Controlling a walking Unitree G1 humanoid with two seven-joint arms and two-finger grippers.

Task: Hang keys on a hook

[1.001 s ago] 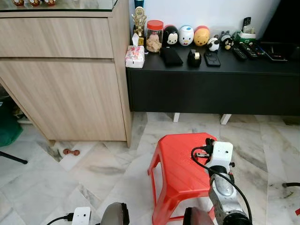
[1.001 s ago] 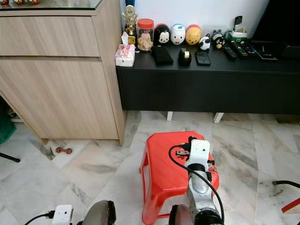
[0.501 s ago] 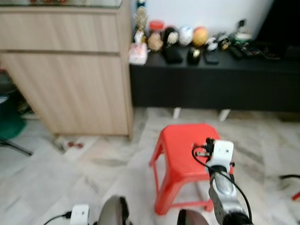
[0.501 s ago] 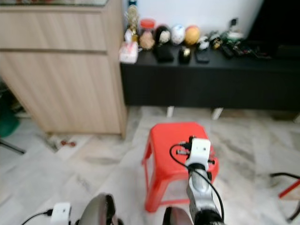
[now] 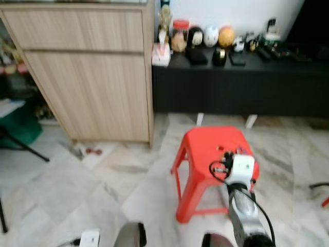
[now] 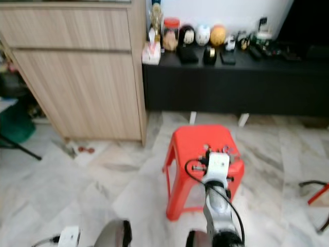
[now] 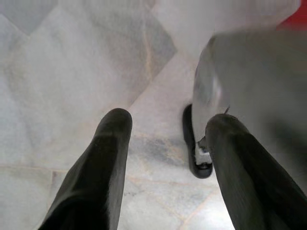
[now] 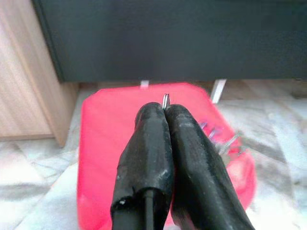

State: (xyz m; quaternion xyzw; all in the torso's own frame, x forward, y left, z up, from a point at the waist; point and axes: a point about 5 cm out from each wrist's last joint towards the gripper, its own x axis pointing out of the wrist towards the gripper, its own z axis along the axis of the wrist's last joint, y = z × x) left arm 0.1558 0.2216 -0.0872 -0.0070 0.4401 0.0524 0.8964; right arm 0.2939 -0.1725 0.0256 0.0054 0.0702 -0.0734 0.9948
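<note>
So the keys point(image 8: 225, 141) are out at the end of my right arm, over the seat of the red stool point(image 5: 205, 141). The right gripper point(image 8: 165, 108) has its two black fingers squeezed fully together, and a little metal loop point(image 8: 165, 99) pokes out right at the tips, so it's clamped on the key ring. In the right wrist view I can see a few silvery key shapes just beside the fingers against the red plastic. That view is soft enough that I honestly can't tell if they're dangling from the ring or touching the stool top. From the head camera, the right arm reaches forward with its white wrist camera box point(image 5: 242, 167) sitting over the near right corner of the stool, and a couple of small glints show on the seat just past it. The left gripper point(image 7: 165, 120) hangs low with its fingers spread wide apart and nothing between them, just pale marble floor point(image 7: 72, 62) underneath. The stool stands on that same marble floor. Beyond it a long black console point(image 5: 236, 82) runs along the white wall, with a red-lidded jar point(image 5: 180, 36) and a row of round toy figures point(image 5: 211, 36) on top. To the left of the console, and touching it, is a tall light-wood cabinet point(image 5: 87, 77).
</note>
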